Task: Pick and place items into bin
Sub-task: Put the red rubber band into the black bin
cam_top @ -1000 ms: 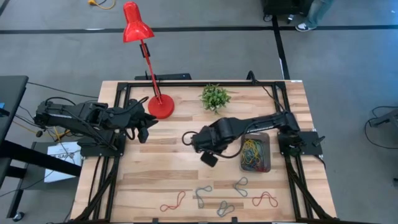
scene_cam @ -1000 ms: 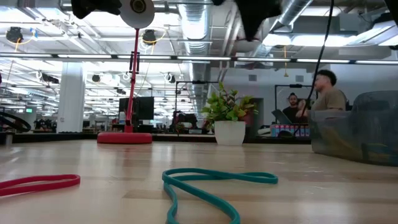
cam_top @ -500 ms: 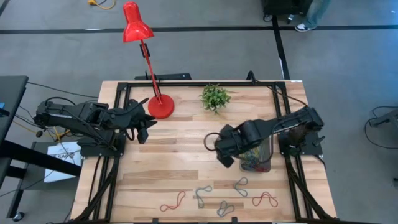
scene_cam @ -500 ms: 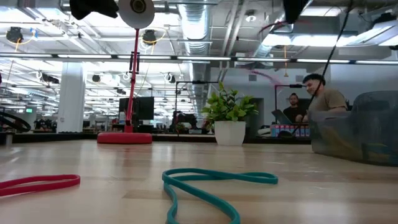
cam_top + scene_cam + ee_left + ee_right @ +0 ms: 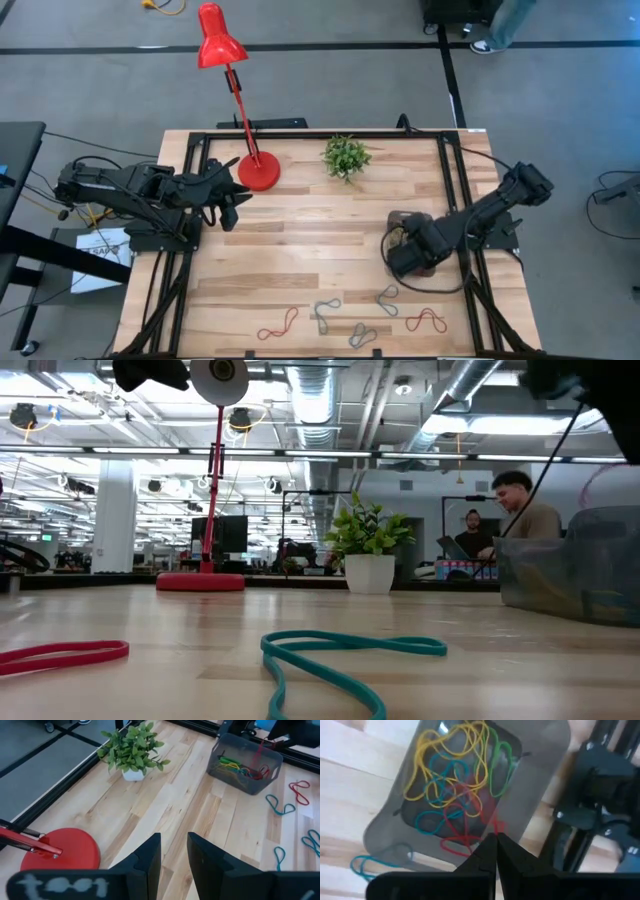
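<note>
Wooden table (image 5: 290, 250) had the bin (image 5: 545, 765) near its right edge, full of bands (image 5: 450, 785). Right gripper (image 5: 492, 851) hung over it, pinching a red band (image 5: 496, 826). Left gripper (image 5: 174, 851) waited, slightly open, empty.

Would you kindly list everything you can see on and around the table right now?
Table: one, light wood, black frame.
Lamp: one, red, far left of the table.
Plant: one, green in a white pot, far middle.
Bin: one, dark grey see-through, right side.
Bands in bin: many, yellow, green, teal, red, tangled.
Loose bands: five, two red and three grey-blue, along the near edge.
People: two, in the room beyond.
Left gripper: jaws open, empty, beside the lamp base.
Right gripper: jaws shut above the bin, apparently on a held red band.
</note>
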Controlling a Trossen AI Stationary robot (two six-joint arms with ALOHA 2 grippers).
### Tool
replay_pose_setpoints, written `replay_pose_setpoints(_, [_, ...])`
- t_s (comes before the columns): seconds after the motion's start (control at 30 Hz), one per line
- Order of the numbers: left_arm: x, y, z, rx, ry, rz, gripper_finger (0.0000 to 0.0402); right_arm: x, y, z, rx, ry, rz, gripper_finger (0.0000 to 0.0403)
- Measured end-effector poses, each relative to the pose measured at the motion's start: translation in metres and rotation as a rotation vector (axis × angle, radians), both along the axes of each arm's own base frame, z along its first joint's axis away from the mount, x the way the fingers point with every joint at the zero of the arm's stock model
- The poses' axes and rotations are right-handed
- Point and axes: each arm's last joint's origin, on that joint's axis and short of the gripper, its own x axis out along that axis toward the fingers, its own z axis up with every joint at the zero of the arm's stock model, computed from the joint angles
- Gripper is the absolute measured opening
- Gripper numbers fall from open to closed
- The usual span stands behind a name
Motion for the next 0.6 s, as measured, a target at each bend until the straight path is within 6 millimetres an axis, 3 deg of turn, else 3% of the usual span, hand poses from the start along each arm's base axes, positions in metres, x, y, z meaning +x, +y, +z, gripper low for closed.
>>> replay_pose_setpoints(0.23, [0.000,0.000,0.000,0.000,-0.002,0.000,0.0085,0.009,0.011,-0.022,0.021,-0.030,-0.020,0.0015])
replay_pose_setpoints(0.6, [0.000,0.000,0.000,-0.001,-0.002,-0.001,0.0085,0.013,0.013,-0.024,0.138,-0.004,-0.053,0.0086])
